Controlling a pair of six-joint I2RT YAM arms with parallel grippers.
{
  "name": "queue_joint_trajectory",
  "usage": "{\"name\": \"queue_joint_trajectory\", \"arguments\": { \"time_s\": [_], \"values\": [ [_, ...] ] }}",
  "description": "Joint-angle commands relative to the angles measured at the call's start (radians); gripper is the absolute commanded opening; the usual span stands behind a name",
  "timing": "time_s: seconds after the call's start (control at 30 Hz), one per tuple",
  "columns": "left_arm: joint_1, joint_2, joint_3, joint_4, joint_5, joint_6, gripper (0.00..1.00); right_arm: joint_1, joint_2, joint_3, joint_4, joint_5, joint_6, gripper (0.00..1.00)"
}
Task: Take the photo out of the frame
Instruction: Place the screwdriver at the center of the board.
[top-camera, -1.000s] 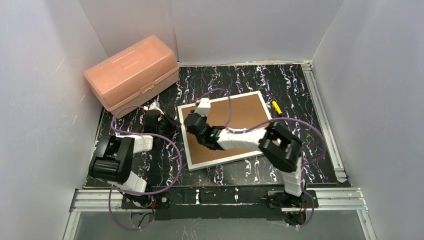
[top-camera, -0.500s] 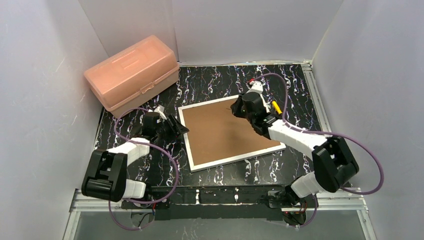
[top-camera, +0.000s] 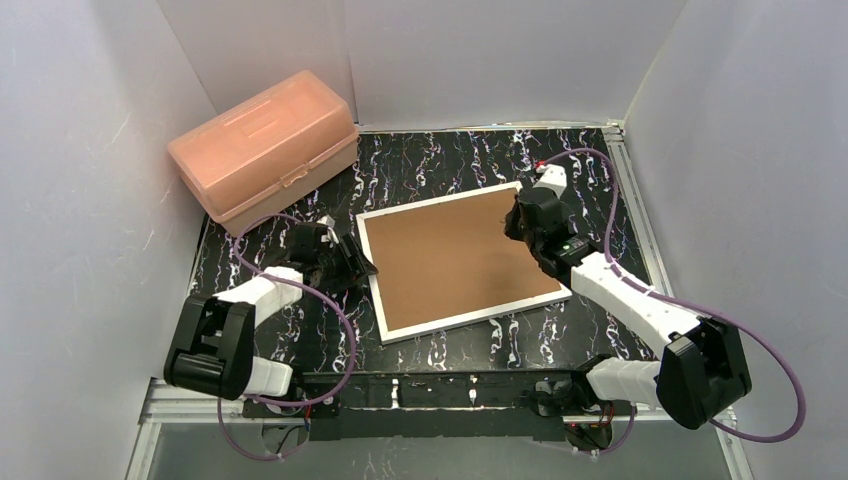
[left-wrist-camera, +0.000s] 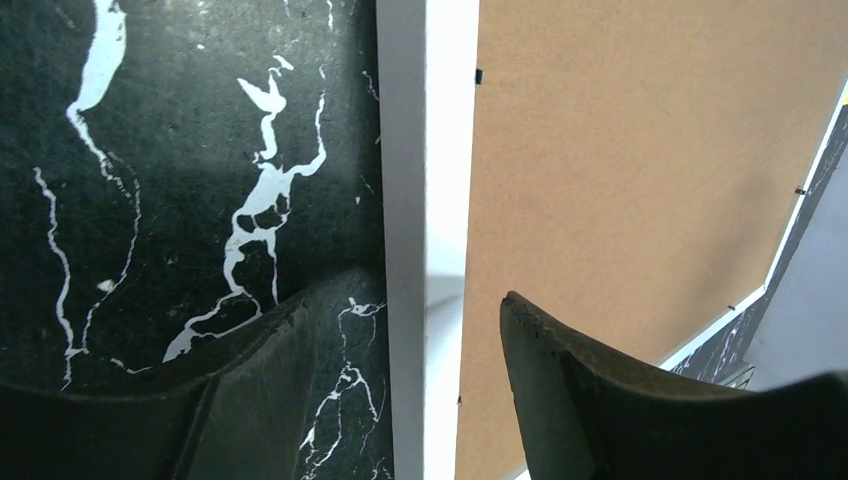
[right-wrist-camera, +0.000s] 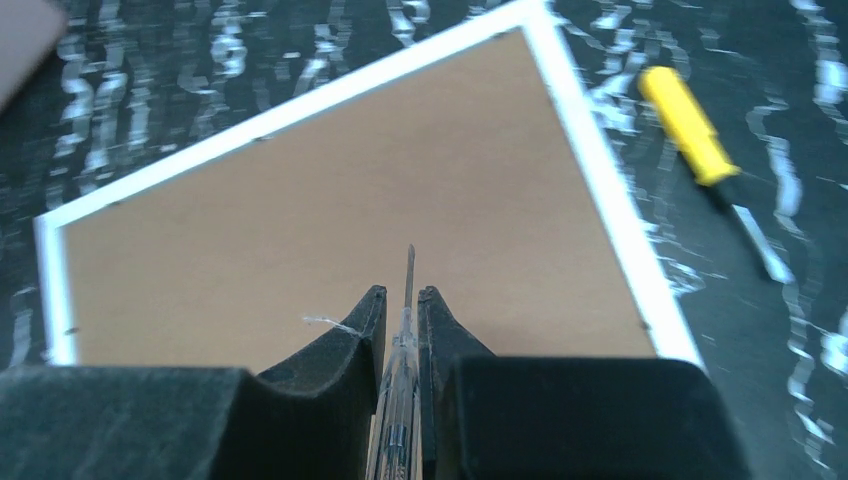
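Note:
The frame (top-camera: 455, 260) lies face down on the black marbled table, its brown back up inside a thin white border (left-wrist-camera: 425, 150). The photo is hidden under that back. My left gripper (top-camera: 355, 262) is open at the frame's left edge; in the left wrist view (left-wrist-camera: 420, 300) one finger is over the table and the other over the brown board, the border between them untouched. My right gripper (top-camera: 520, 222) hovers over the frame's right part, shut (right-wrist-camera: 403, 292) on a clear-handled screwdriver (right-wrist-camera: 400, 400) whose thin metal tip points at the board.
A pink plastic box (top-camera: 265, 150) stands at the back left. A yellow-handled screwdriver (right-wrist-camera: 688, 125) lies on the table just off the frame's right edge. White walls close in three sides.
My right arm swung from the frame's left side across to its right side, still holding the screwdriver. My left gripper opened and moved onto the frame's left edge.

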Motion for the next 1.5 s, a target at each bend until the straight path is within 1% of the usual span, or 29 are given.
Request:
{"name": "queue_joint_trajectory", "arguments": {
  "time_s": [0.0, 0.07, 0.13, 0.23, 0.37, 0.47, 0.6, 0.7, 0.77, 0.87, 0.93, 1.07, 1.2, 1.3, 1.33, 1.37, 1.4, 1.47],
  "values": [
    [-0.026, 0.029, 0.047, -0.039, -0.022, 0.018, 0.64, -0.022, -0.028, 0.032, -0.161, 0.282, 0.008, 0.01],
    [-0.035, 0.052, 0.060, -0.038, -0.025, 0.017, 0.62, -0.042, -0.039, 0.030, -0.180, 0.325, 0.040, 0.01],
    [-0.039, 0.074, 0.070, -0.038, -0.023, 0.015, 0.59, -0.066, -0.048, 0.018, -0.167, 0.318, 0.057, 0.01],
    [-0.040, 0.100, 0.078, -0.047, -0.038, 0.012, 0.49, -0.095, -0.025, 0.035, -0.201, 0.330, 0.093, 0.01],
    [-0.040, 0.116, 0.080, -0.076, -0.068, 0.011, 0.36, -0.142, 0.049, 0.110, -0.320, 0.400, 0.165, 0.01],
    [-0.032, 0.136, 0.082, -0.092, -0.088, 0.009, 0.27, -0.169, 0.131, 0.197, -0.412, 0.409, 0.177, 0.02],
    [0.001, 0.126, 0.069, -0.113, -0.109, 0.009, 0.20, -0.175, 0.319, 0.398, -0.662, 0.454, 0.241, 0.03],
    [0.029, 0.081, 0.049, -0.126, -0.136, 0.011, 0.19, -0.175, 0.464, 0.541, -0.840, 0.473, 0.233, 0.05],
    [0.045, 0.047, 0.034, -0.133, -0.151, 0.012, 0.18, -0.177, 0.554, 0.615, -0.937, 0.513, 0.240, 0.06],
    [0.056, 0.003, 0.012, -0.128, -0.167, 0.003, 0.18, -0.177, 0.654, 0.698, -1.045, 0.564, 0.264, 0.06],
    [0.060, -0.009, 0.002, -0.126, -0.175, -0.004, 0.17, -0.177, 0.703, 0.741, -1.097, 0.566, 0.284, 0.06],
    [0.064, -0.022, -0.008, -0.116, -0.165, -0.006, 0.18, -0.176, 0.746, 0.761, -1.099, 0.533, 0.281, 0.07],
    [0.065, -0.022, -0.005, -0.115, -0.146, -0.002, 0.18, -0.177, 0.741, 0.731, -1.032, 0.494, 0.242, 0.14],
    [0.065, -0.022, -0.009, -0.107, -0.131, -0.005, 0.19, -0.177, 0.734, 0.709, -1.001, 0.494, 0.232, 0.16],
    [0.065, -0.020, -0.010, -0.102, -0.123, -0.008, 0.18, -0.176, 0.737, 0.710, -1.006, 0.498, 0.236, 0.32],
    [0.065, -0.019, -0.011, -0.094, -0.114, -0.012, 0.19, -0.177, 0.739, 0.711, -1.014, 0.501, 0.247, 0.63],
    [0.065, -0.018, -0.011, -0.090, -0.105, -0.015, 0.18, -0.176, 0.741, 0.715, -1.014, 0.502, 0.247, 0.72],
    [0.065, -0.016, -0.010, -0.085, -0.095, -0.019, 0.18, -0.176, 0.740, 0.729, -1.025, 0.503, 0.248, 0.73]
  ]
}}
